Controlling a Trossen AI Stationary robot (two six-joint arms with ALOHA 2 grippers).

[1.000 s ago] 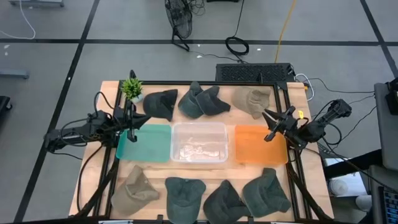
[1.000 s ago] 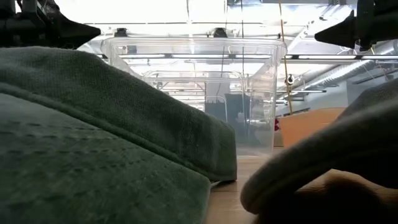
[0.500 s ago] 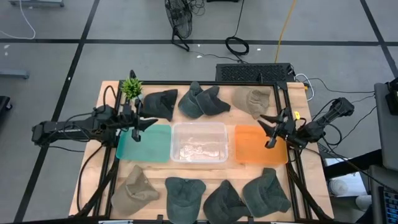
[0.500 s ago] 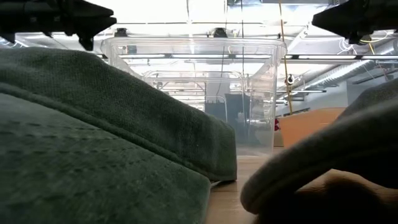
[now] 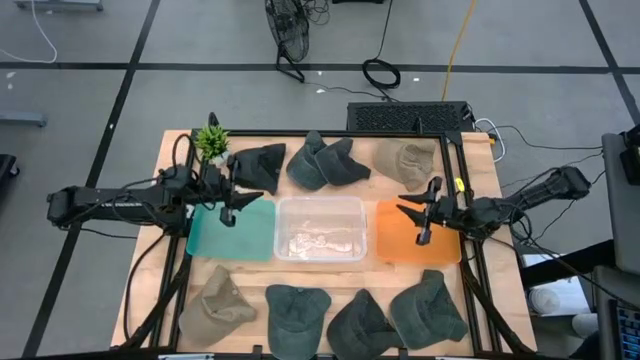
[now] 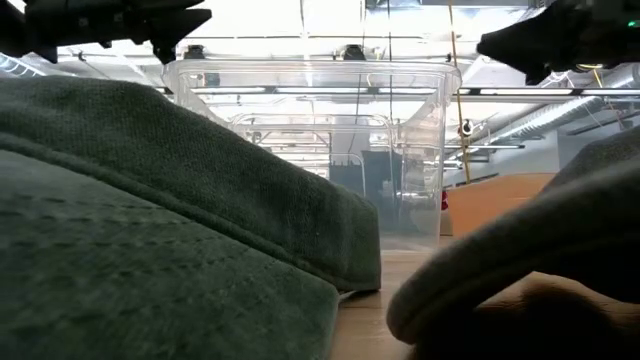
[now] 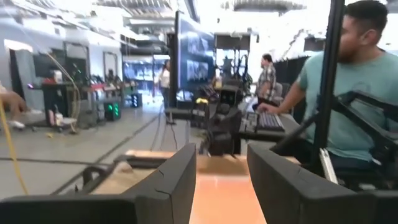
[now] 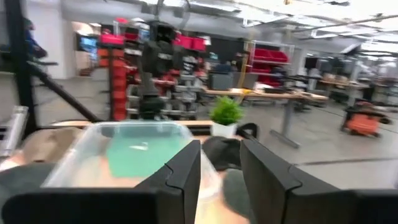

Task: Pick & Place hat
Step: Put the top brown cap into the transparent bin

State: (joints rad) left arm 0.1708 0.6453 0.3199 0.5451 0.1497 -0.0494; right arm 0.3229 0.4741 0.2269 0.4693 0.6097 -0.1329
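Hovering apart, left hand [image 5: 238, 197], right hand [image 5: 412, 217]

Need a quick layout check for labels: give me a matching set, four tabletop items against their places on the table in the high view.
Items:
1. green mat
2. orange mat
3. clear plastic bin
4. small potted plant

Places:
A. table's far left corner
B. centre of the table
C. right of the bin
D. left of the bin

Pairs: 1-D, 2-C, 3-B, 4-A
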